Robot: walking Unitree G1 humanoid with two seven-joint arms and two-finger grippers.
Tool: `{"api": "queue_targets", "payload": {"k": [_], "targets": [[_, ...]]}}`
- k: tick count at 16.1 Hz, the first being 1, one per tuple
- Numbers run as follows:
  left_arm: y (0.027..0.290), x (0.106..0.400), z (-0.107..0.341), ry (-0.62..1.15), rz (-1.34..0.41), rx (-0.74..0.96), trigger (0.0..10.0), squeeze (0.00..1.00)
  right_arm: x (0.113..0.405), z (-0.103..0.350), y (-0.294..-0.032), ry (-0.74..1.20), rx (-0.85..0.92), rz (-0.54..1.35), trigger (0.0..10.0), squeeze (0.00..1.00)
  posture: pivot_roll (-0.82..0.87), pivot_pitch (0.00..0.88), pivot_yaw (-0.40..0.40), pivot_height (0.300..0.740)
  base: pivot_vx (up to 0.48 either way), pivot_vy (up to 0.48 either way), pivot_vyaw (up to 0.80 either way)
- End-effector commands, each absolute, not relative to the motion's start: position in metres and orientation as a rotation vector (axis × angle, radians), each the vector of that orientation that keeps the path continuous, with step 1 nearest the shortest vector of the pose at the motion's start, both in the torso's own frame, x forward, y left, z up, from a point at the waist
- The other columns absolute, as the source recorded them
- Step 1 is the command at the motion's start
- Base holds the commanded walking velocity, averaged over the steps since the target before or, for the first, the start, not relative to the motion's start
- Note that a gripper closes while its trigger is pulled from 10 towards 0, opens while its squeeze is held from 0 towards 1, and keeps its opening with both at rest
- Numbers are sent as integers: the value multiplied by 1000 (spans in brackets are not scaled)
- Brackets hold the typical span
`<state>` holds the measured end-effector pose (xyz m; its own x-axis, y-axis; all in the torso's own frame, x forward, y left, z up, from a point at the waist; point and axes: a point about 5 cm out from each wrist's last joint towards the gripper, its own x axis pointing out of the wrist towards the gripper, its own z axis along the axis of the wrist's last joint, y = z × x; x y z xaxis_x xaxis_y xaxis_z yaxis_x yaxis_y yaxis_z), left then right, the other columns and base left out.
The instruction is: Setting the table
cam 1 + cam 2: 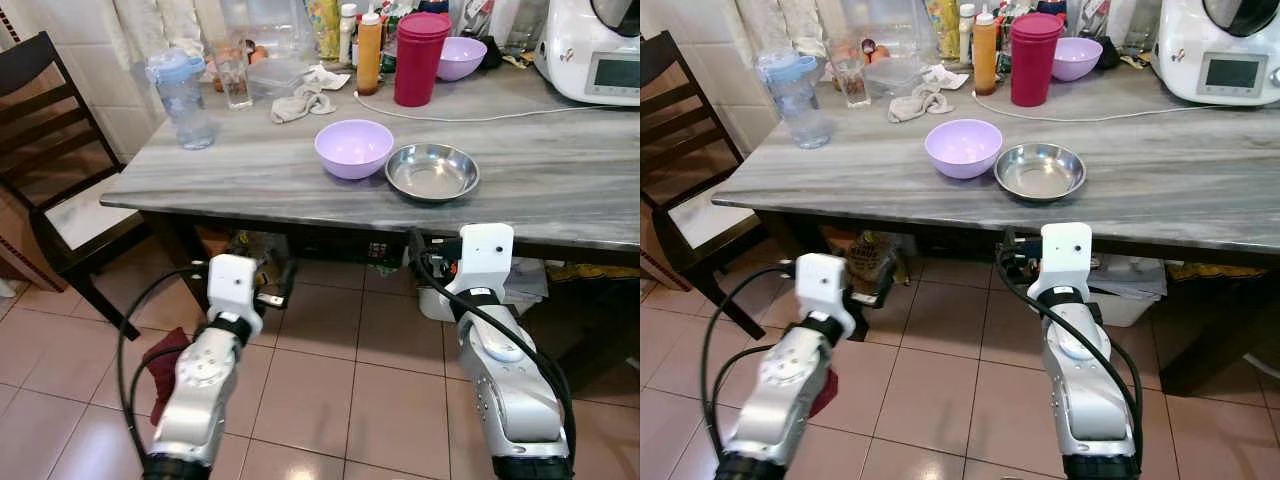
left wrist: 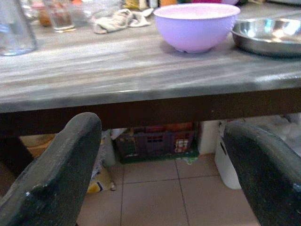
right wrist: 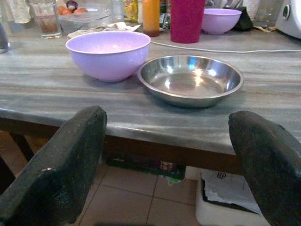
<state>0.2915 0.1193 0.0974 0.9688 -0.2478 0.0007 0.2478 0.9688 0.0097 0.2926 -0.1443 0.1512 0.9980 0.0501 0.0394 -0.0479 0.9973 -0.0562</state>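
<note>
A lilac bowl (image 1: pixel 353 147) and a shallow steel dish (image 1: pixel 432 171) sit side by side near the front edge of the grey marble-look table (image 1: pixel 220 180). A second lilac bowl (image 1: pixel 461 57) stands at the back beside a red tumbler (image 1: pixel 421 58). My left gripper (image 2: pixel 163 129) is open and empty, held a little above table height, in front of the lilac bowl (image 2: pixel 196 26). Also a little above table height, my right gripper (image 3: pixel 169 120) is open and empty, facing the steel dish (image 3: pixel 190 80).
A dark wooden chair (image 1: pixel 45 170) stands at the table's left end. On the table are a water bottle (image 1: pixel 183 98), a glass (image 1: pixel 233 75), a crumpled cloth (image 1: pixel 303 100), an orange bottle (image 1: pixel 369 50), a white cable (image 1: pixel 450 117) and a white appliance (image 1: pixel 595 50). Boxes sit under the table.
</note>
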Motion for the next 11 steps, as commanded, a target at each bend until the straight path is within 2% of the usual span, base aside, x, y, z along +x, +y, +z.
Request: {"api": "queue_targets", "payload": {"k": [1,5,11], "targets": [[123,295,98,4,-238,19,10000,0,291,150,-143,-29,-43,49,10000,0,-276,100,49,740,0,0,-769],[123,299,94,18,-221,28,10000,0,287,146,-142,-14,-38,59,10000,0,-285,100,37,740,-60,0,-555],[126,302,95,17,-201,32,10000,0,296,145,-139,4,11,65,10000,0,-269,85,35,740,-304,0,0]]}}
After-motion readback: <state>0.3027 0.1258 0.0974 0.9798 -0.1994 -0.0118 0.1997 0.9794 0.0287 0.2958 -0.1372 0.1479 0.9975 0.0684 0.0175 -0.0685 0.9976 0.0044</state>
